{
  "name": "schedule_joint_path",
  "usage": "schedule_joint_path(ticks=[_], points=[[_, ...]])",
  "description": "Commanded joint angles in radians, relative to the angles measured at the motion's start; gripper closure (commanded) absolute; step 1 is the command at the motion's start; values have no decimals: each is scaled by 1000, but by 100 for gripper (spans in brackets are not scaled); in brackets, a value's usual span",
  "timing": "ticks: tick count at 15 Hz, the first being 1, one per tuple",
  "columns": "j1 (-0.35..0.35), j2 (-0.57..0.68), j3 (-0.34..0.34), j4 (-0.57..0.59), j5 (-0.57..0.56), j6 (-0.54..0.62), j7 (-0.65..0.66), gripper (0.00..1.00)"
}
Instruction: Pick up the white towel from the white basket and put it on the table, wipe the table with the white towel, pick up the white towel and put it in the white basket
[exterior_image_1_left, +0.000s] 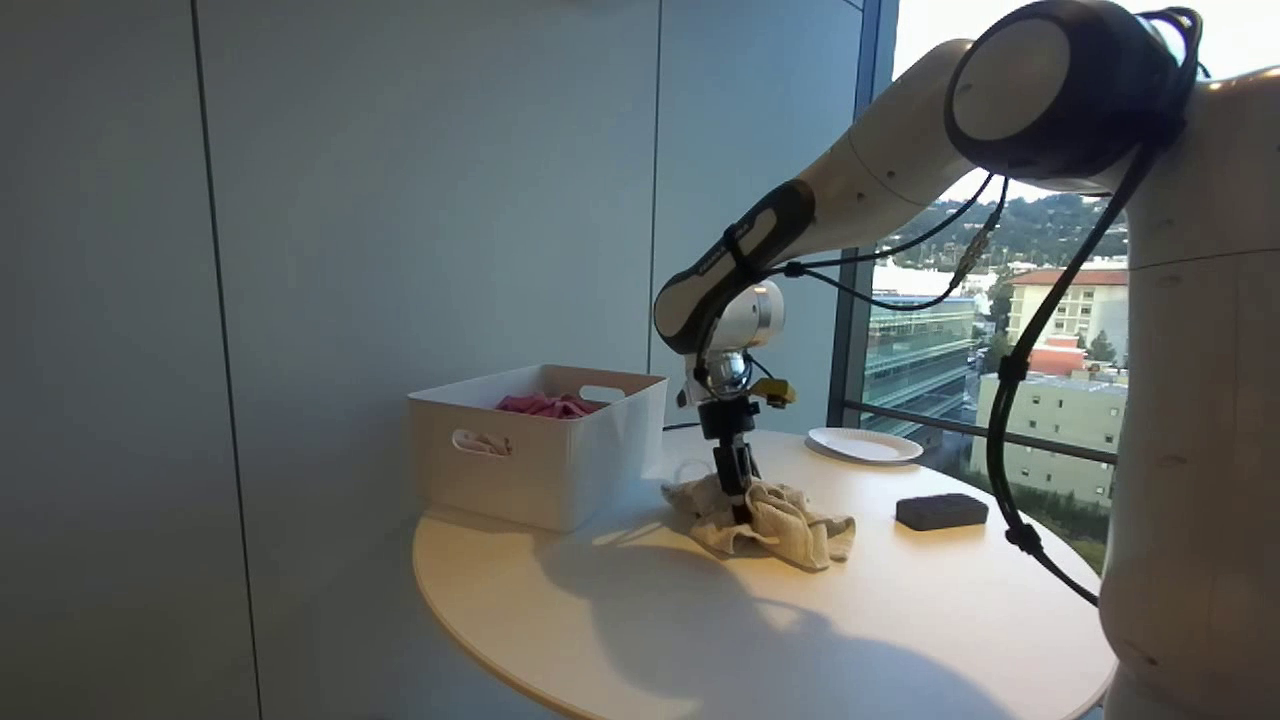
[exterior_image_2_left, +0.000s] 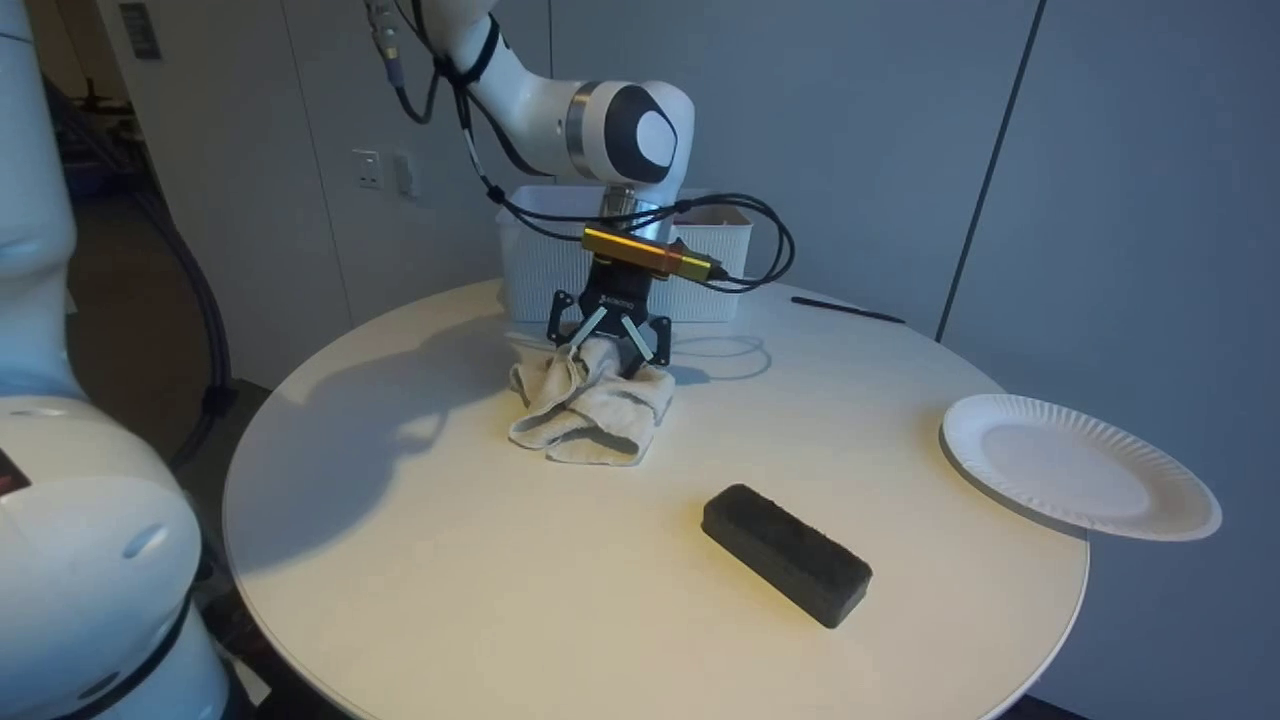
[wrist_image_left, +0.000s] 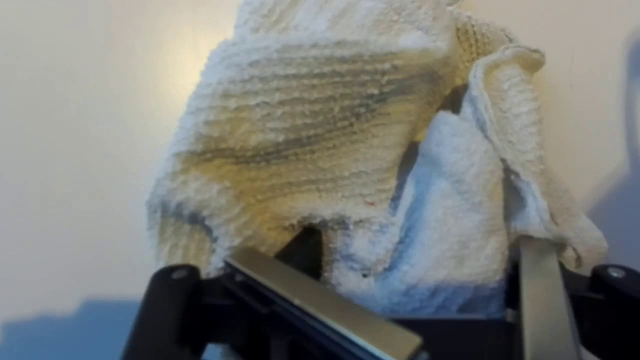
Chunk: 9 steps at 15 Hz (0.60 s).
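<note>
The white towel lies crumpled on the round table, in both exterior views (exterior_image_1_left: 790, 525) (exterior_image_2_left: 600, 415); it fills the middle of the wrist view (wrist_image_left: 320, 110). My gripper (exterior_image_2_left: 605, 362) points down into the towel. In the wrist view its fingers (wrist_image_left: 412, 272) stand wide apart with a bunched fold of towel between them; the tips are partly hidden by cloth. The gripper looks open around that fold. The white basket (exterior_image_1_left: 500, 490) stands on the table near the wall, behind the gripper in an exterior view (exterior_image_2_left: 705, 295). A pink cloth (exterior_image_1_left: 548, 405) shows inside the basket.
A black sponge-like block (exterior_image_2_left: 787, 553) lies on the table (exterior_image_2_left: 480, 580). A white paper plate (exterior_image_2_left: 1075, 465) overhangs the table's edge. A thin dark pen-like stick (exterior_image_2_left: 848, 309) lies near the wall. A window (exterior_image_1_left: 1000, 330) is beyond the table.
</note>
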Motion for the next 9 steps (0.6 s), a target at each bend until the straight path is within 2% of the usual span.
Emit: schedule_joint_path(ticks=[1, 5, 7, 9], points=[[-13, 42, 3, -19, 0, 55, -35, 50], [3, 62, 20, -47, -47, 108, -38, 80], [20, 61, 37, -82, -95, 175, -24, 94], [34, 60, 52, -98, -125, 226, -8, 93]])
